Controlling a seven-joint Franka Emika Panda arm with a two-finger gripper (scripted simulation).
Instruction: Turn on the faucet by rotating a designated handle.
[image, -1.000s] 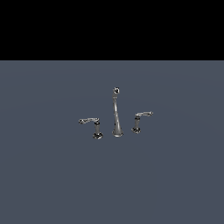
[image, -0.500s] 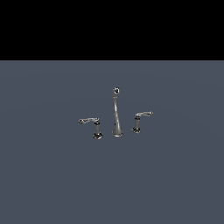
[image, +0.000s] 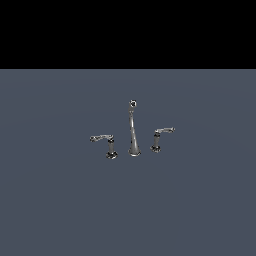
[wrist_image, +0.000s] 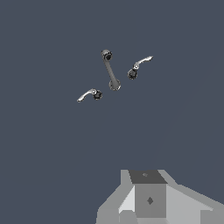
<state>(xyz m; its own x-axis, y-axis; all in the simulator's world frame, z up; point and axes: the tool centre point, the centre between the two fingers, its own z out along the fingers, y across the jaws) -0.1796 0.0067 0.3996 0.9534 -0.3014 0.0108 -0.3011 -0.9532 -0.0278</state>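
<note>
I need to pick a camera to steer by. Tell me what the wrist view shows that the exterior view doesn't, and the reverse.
Only the wrist view shows part of the gripper, grey, at the picture's edge, well away from the faucet; its jaws are out of frame. Only the exterior view shows the faucet from the side, its spout standing upright, and a black band above the floor. Both show the spout and the two handles on the plain grey floor.

No arm visible in the exterior view. Wrist view only: grey blocky gripper body (wrist_image: 148, 199) at the frame edge, seen from above and behind, a darker square face at its middle with a small diamond mark. Fingers not seen; whether the jaws stand apart or together cannot be told. Nothing held in sight.
</note>
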